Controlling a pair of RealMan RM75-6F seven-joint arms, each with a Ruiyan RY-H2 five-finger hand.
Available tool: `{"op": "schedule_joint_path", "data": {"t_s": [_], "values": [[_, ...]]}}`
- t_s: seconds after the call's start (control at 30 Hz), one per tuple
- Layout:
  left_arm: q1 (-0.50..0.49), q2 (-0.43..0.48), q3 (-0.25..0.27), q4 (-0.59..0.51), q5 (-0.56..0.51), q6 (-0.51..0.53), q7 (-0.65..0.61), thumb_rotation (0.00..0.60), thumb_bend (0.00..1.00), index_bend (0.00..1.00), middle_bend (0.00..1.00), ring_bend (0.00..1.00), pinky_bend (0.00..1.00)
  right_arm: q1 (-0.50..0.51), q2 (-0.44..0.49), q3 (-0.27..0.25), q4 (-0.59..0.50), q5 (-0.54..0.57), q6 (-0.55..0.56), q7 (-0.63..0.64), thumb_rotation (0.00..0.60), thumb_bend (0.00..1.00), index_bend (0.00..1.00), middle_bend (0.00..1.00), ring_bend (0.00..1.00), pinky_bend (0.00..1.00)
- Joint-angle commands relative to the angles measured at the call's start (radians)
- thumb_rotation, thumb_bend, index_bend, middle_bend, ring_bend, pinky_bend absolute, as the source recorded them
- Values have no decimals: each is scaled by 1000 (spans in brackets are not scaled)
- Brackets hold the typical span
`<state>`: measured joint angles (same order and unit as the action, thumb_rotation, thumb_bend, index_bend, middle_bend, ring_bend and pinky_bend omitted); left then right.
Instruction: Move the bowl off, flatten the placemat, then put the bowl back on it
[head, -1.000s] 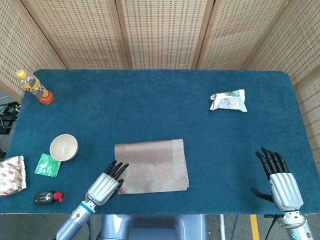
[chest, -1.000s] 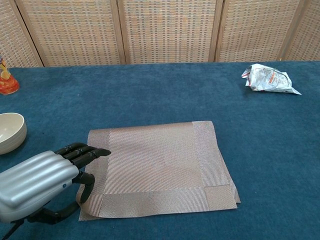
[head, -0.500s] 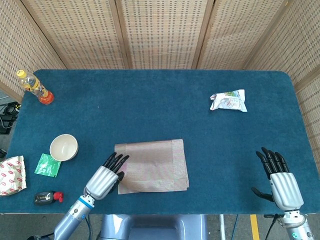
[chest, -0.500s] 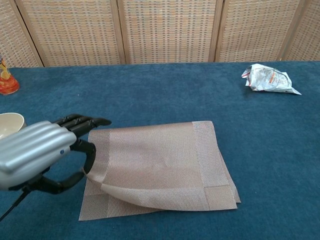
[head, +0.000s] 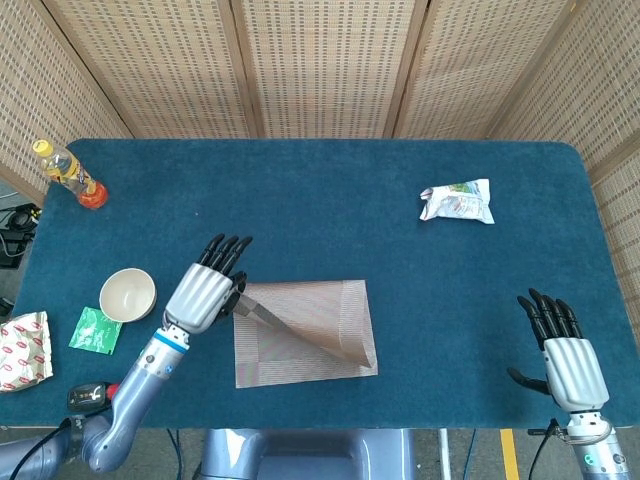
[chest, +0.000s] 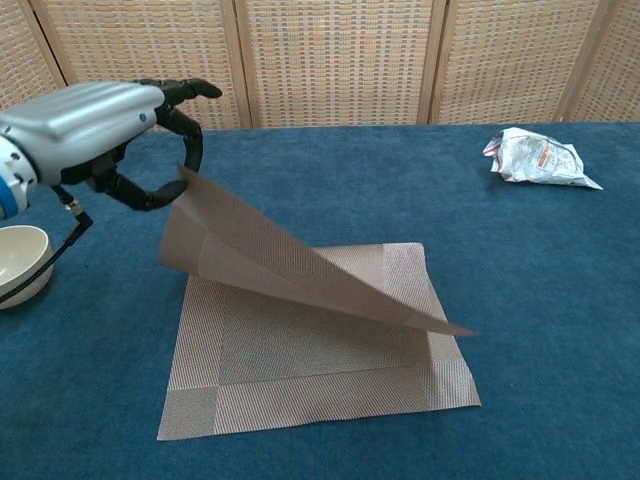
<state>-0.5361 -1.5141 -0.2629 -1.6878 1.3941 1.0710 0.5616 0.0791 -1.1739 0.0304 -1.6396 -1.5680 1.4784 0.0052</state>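
The left hand (chest: 95, 120) is raised above the table (head: 330, 190) and pinches one edge of the placemat's (chest: 310, 350) folded-over flap between thumb and fingers (chest: 185, 90), so the flap slopes up from the mat's right side to the hand. The rest of the placemat lies flat on the blue cloth near the front edge, about the middle of the table; in the head view the lifted flap shows as a darker wedge across the mat, its low end near the mat's front right corner. The bowl (head: 127, 294) sits off the mat, upright on the cloth well to the left of it and just left of the left hand. The right hand (head: 562, 350) is held above the front right corner of the table, fingers spread and holding nothing, well apart from the mat. A green packet (head: 95, 329) lies just in front of the bowl, with a red-and-white bag (head: 22, 350) at the left edge and a small dark bottle with a red cap (head: 92, 395) near the front edge. A yellow-capped bottle (head: 68, 174) stands at the far left corner. A crumpled white bag (head: 457, 201) lies on the far right part of the table.
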Motion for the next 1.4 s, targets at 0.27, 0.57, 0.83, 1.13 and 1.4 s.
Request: {"op": "schedule_joint_path", "data": {"t_s": [0.27, 0.57, 0.83, 1.13, 1.4], "values": [[-177, -41, -127, 208, -213, -117, 55, 600, 487, 565, 0, 0, 0, 12, -18, 13, 15, 33, -24, -32, 600, 197, 0, 0, 0, 0], [-290, -116, -130, 437, -287, -181, 21, 600, 486, 559, 0, 0, 0, 18, -14, 38, 25, 79, -36, -15, 600, 197, 0, 0, 0, 0], [-347, -175, -119, 614, -307, -203, -31, 600, 472, 498, 0, 0, 0, 28, -25, 47, 38, 113, -61, -31, 600, 197, 0, 0, 0, 0], [-353, -187, -89, 716, -300, -198, -90, 600, 214, 70, 0, 0, 0, 33, -42, 41, 42, 114, -69, -60, 600, 197, 0, 0, 0, 0], [-334, -158, -66, 718, -284, -175, -150, 600, 211, 62, 0, 0, 0, 35, -50, 35, 42, 113, -73, -74, 600, 198, 0, 0, 0, 0]]}}
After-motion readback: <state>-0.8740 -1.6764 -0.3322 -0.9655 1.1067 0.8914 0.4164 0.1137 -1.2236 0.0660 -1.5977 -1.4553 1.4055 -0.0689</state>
